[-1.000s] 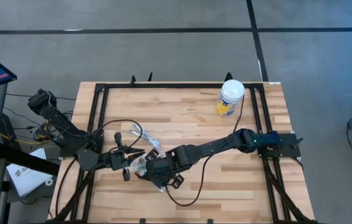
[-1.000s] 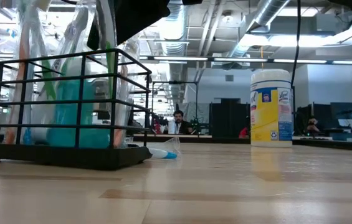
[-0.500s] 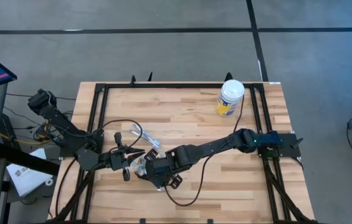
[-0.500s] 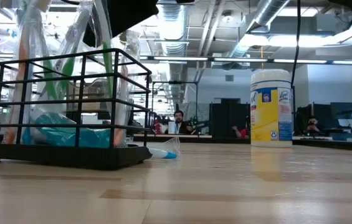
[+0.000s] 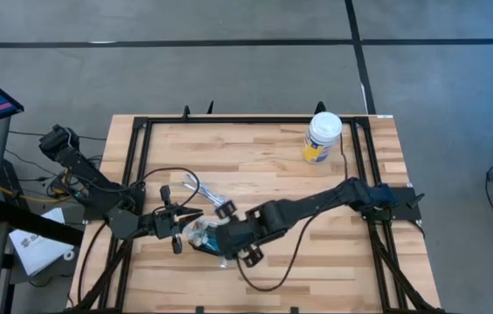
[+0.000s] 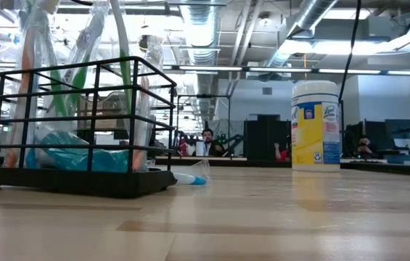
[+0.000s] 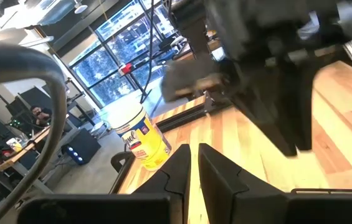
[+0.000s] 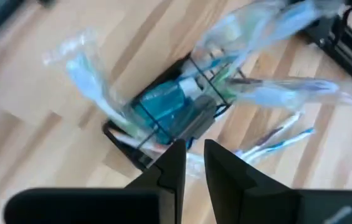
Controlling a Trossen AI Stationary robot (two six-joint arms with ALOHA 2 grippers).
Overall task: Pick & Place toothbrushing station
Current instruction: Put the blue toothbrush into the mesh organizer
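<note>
While the right gripper's (image 8: 189,163) fingers stand nearly closed on nothing, it hangs just above the station (image 8: 163,121), a black wire holder with a teal tube and wrapped brushes. Left gripper (image 7: 192,163) is closed too, empty, beside the station (image 5: 204,237) at the table's (image 5: 333,262) front left. A canister (image 5: 322,137) stands far back.
</note>
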